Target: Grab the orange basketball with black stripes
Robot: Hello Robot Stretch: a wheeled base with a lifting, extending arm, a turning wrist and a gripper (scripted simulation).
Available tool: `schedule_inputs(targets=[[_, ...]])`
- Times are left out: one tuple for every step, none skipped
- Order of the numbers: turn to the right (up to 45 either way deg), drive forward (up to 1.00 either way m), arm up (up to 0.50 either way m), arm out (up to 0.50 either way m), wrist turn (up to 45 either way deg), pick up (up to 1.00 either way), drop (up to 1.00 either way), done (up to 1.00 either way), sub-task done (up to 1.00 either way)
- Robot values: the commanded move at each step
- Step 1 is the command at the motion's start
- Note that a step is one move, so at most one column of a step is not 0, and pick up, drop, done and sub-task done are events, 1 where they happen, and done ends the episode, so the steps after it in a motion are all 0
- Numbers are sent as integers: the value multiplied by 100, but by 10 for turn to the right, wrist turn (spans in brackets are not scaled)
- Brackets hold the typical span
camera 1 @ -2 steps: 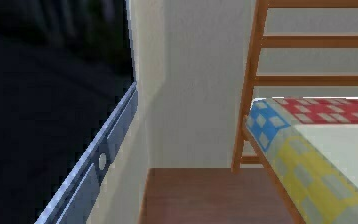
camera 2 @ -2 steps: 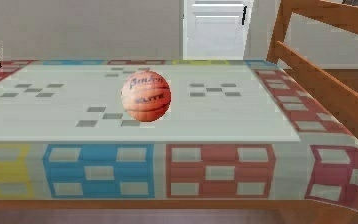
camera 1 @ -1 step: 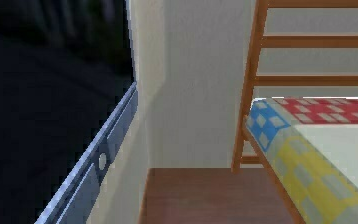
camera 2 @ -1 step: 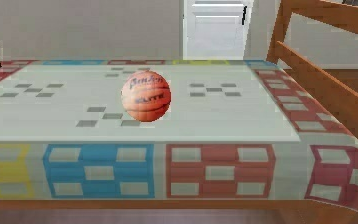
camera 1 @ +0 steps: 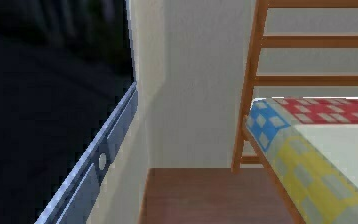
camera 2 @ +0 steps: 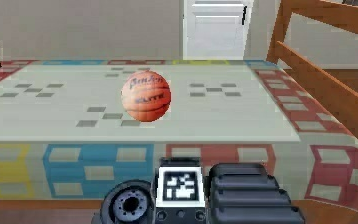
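Note:
An orange basketball (camera 2: 146, 96) with black stripes and dark print rests on the patchwork quilt of a bed (camera 2: 237, 110), near the quilt's middle. At the arm side view's bottom edge a white square with black marks (camera 2: 182, 187) tops the arm's end. The gripper's dark rounded body (camera 2: 127, 206) sits just left of it, below the ball in the picture. Its far end cannot be made out, so I cannot tell whether it holds anything.
A wooden bed frame (camera 2: 322, 60) rises at the arm side view's right, with a white door (camera 2: 217, 28) behind the bed. In the forward view, the bed's slatted wooden end frame and the quilt's corner (camera 1: 307, 150) stand right, a dark panel with a blue-grey frame (camera 1: 92, 165) left, and wood floor (camera 1: 207, 195) between.

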Motion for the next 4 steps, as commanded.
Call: schedule_inputs(targets=[[0,0,0,44,0,0,0,0,0],[0,0,0,0,450,0,0,0,0],[0,0,0,0,450,0,0,0,0],[0,0,0,0,450,0,0,0,0]])
